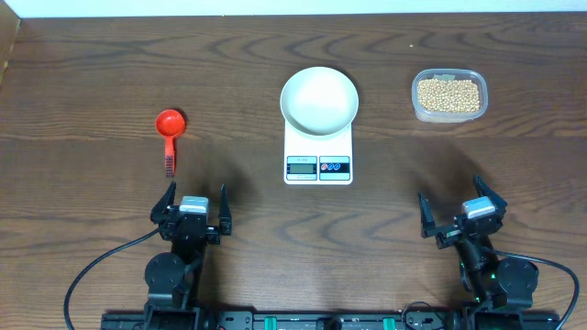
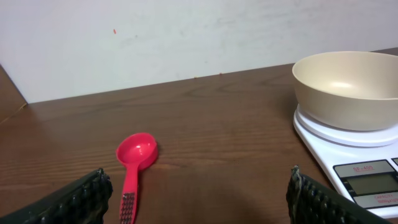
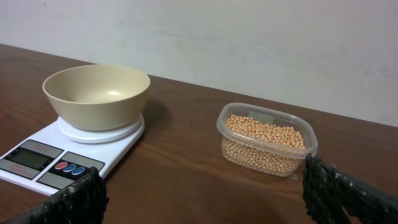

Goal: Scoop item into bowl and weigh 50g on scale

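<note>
Overhead view had everything laid out and, as far as I could judge, nothing started yet. The round white smooth bowl [image 1: 319, 99] sat empty on the small flat white rectangular kitchen scale [image 1: 303, 151]. The small round tan-yellow beans [image 1: 448, 93] were all in the clear rounded-rectangular plastic tub [image 1: 417, 112], well apart on the scale's right. The red plastic scoop [image 1: 170, 133] lay on the dark brown wooden table [image 1: 92, 73] to the scale's left, handle pointing toward the robot. The left gripper [image 1: 197, 190] sat near the scoop on the robot's side of it, fingers spread wide and holding nothing. The right gripper [image 1: 451, 191] was likewise wide open and empty, on the tub's side. So I'd call this the very first step, grabbing the scoop. The next move probably needed the left arm to reach forward, drop low and pinch that thin flat-lying handle cleanly.
</note>
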`<state>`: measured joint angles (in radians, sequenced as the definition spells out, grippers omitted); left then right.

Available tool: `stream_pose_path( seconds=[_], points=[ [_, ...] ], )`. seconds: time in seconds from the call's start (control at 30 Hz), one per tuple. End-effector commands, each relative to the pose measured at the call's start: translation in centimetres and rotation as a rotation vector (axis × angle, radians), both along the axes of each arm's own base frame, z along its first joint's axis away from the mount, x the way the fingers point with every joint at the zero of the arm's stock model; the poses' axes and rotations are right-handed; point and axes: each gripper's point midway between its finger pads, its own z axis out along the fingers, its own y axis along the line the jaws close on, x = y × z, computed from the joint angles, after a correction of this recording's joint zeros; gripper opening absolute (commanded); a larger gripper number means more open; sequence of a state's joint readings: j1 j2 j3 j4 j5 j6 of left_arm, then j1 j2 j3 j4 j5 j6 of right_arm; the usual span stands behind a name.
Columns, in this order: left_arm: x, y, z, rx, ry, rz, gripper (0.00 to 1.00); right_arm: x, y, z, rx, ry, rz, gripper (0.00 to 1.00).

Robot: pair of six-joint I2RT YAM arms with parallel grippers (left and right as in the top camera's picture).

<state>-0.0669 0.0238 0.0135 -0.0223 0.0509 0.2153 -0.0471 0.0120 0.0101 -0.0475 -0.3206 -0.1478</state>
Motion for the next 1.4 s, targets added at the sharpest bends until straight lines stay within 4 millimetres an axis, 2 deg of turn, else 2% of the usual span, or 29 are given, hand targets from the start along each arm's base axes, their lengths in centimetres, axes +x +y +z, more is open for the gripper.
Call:
stream_pose_path(
  seconds=[0.0,1.37],
  points=[
    [-0.13,0.36,-1.66,0.022,0.058,0.016,0.92,-0.03,0.12,-0.1,-0.014,-0.005,0.004,0.99],
    [-0.13,0.36,-1.66,0.022,0.058,0.016,0.92,-0.03,0.12,-0.1,-0.014,-0.005,0.004,0.99]
  ],
)
